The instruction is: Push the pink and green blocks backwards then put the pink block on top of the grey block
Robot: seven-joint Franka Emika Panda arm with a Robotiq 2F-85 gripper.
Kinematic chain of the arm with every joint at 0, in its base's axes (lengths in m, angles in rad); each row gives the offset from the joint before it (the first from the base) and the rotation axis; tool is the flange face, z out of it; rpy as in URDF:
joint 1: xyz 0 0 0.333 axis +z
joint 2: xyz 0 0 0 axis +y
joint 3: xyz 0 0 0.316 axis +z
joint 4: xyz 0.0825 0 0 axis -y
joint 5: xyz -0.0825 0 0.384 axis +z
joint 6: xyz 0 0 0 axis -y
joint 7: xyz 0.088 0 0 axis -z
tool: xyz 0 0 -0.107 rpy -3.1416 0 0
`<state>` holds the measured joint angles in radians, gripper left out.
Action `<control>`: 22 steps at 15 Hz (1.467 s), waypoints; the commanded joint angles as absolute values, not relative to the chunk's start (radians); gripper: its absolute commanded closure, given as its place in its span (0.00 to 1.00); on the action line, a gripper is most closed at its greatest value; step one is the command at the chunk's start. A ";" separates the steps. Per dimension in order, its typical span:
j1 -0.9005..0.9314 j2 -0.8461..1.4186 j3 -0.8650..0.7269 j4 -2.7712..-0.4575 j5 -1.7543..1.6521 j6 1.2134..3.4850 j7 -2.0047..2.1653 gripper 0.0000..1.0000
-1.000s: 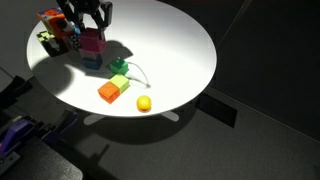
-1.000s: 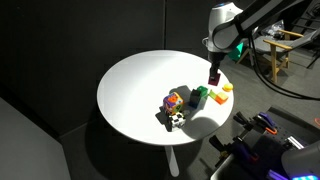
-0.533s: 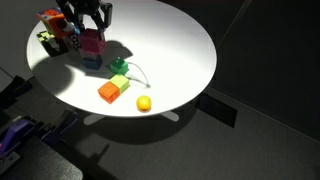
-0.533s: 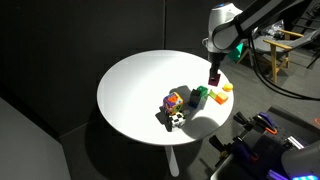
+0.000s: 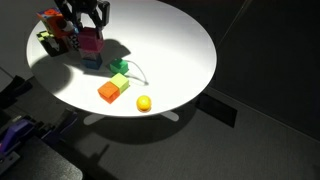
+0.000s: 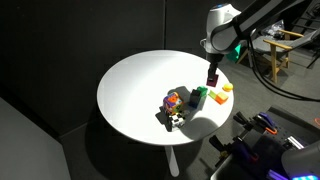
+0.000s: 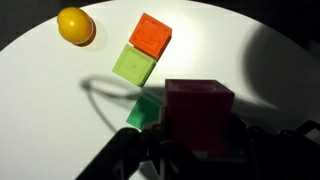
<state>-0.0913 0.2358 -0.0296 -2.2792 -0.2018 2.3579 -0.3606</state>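
Currently the gripper (image 5: 90,32) is clamped on the pink block (image 7: 198,112), one finger on each side face, and holds it clear of the table (image 5: 180,50). In an exterior view the grey block (image 5: 93,60) sits on the table off to one side of the held cube, at the far left of the group. The wrist view can't confirm this, since the pink cube hides whatever is below. The next move looks like a sideways shift, then a lowering. Cubes have no long axis, so only face alignment matters, and I cannot tell whether it is square.

The green block (image 7: 146,110) is just beside the stack spot, with a thin cord-like loop next to it. Further toward the near edge are a lime cube (image 7: 133,65), touching an orange cube (image 7: 151,35), and a yellow ball (image 7: 75,25) set apart. A multicoloured toy cluster (image 5: 52,30) is left of the gripper.

The cubes look hard, matte and sharp-edged. The tabletop is round, white and smooth.
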 commanded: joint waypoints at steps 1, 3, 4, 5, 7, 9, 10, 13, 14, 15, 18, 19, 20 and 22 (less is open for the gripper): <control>-0.085 0.231 -0.022 -2.289 -0.206 2.380 -0.379 0.70; -0.083 0.236 -0.015 -2.291 -0.205 2.394 -0.384 0.70; -0.082 0.239 -0.011 -2.291 -0.204 2.401 -0.387 0.70; -0.081 0.242 -0.007 -2.292 -0.204 2.409 -0.391 0.70; -0.077 0.248 -0.001 -2.293 -0.204 2.425 -0.392 0.70; -0.071 0.260 0.003 -2.293 -0.205 2.444 -0.390 0.70; -0.067 0.267 0.004 -2.292 -0.206 2.452 -0.386 0.70; -0.061 0.286 0.011 -2.287 -0.204 2.473 -0.383 0.70; -0.060 0.291 0.013 -2.286 -0.203 2.478 -0.383 0.70; -0.060 0.295 0.017 -2.285 -0.200 2.481 -0.386 0.70; -0.058 0.303 0.024 -2.284 -0.200 2.491 -0.384 0.70; -0.057 0.306 0.026 -2.283 -0.200 2.492 -0.381 0.70; -0.056 0.308 0.028 -2.283 -0.199 2.494 -0.380 0.70; -0.054 0.313 0.031 -2.281 -0.196 2.496 -0.375 0.70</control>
